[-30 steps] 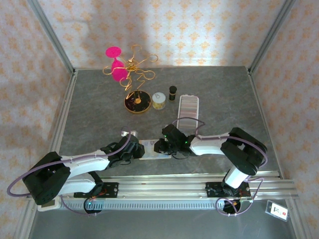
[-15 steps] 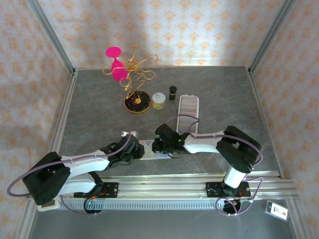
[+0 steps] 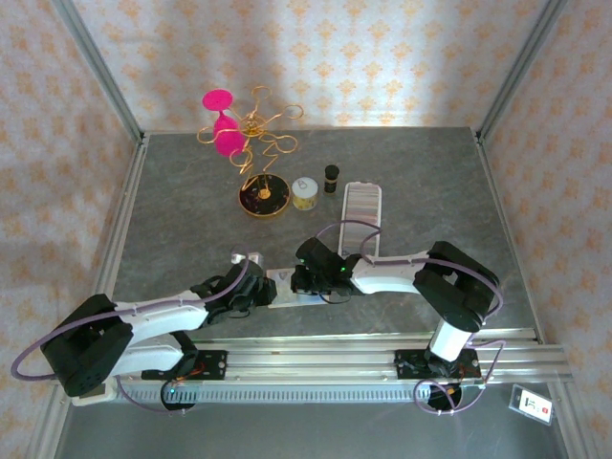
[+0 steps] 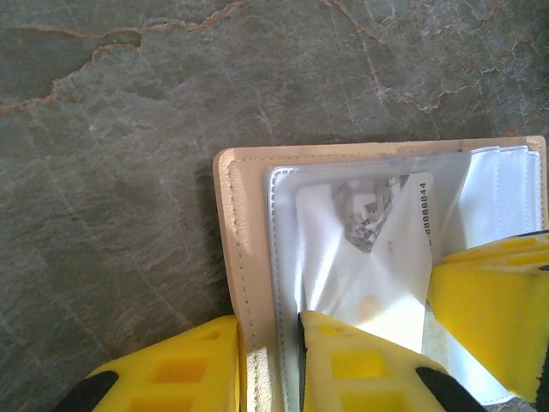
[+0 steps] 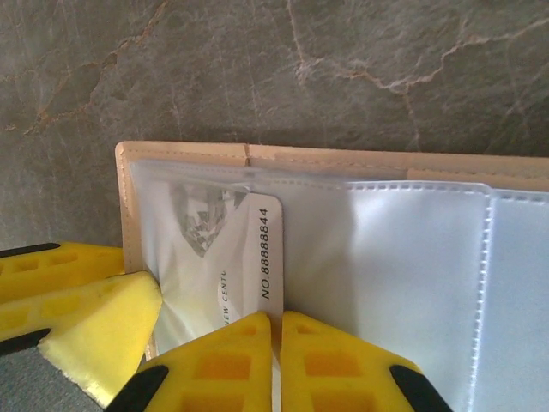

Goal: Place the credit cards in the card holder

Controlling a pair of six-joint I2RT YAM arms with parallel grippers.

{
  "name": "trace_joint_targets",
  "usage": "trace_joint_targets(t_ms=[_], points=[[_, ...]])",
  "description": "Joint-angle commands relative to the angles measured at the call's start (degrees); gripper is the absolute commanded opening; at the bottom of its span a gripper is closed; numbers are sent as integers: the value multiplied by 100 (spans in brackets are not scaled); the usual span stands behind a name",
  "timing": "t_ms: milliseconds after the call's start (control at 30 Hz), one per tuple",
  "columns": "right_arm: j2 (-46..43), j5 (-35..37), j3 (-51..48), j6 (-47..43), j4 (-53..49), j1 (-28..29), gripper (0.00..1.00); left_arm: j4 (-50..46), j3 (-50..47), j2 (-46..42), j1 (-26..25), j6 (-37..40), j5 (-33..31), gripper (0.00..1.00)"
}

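Note:
The cream-beige card holder (image 4: 236,240) lies open on the stone table, its clear sleeves facing up (image 5: 343,159) (image 3: 290,288). A whitish credit card (image 5: 249,249) with a printed number sits partly inside the left clear sleeve (image 4: 369,249). My left gripper (image 4: 268,322) is partly open at the card holder's left edge, around the beige cover and the sleeve seam (image 3: 256,286). My right gripper (image 5: 276,318) is shut on the credit card's right edge (image 3: 306,280). Each gripper's yellow fingers (image 4: 489,300) show in the other's wrist view.
A long clear case with grey ribbed rows (image 3: 362,204) lies behind the right arm. Further back stand a gold wire stand with pink discs (image 3: 251,143), a small jar (image 3: 304,194) and a dark bottle (image 3: 331,177). An aluminium rail (image 3: 335,344) runs along the near edge.
My right gripper has slid left over the card holder and closed on the credit card. The left gripper has stayed on the holder's edge.

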Motion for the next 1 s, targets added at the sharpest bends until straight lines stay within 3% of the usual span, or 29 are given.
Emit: trace_joint_targets(t_ms=[0, 300, 967], points=[[-133, 284, 17, 113, 95, 116, 9, -201, -158, -20, -75, -85, 168, 21], [-350, 932, -155, 112, -429, 116, 7, -251, -177, -143, -75, -107, 109, 26], [-20, 438, 98, 44, -256, 218, 0, 43, -230, -103, -82, -172, 265, 33]])
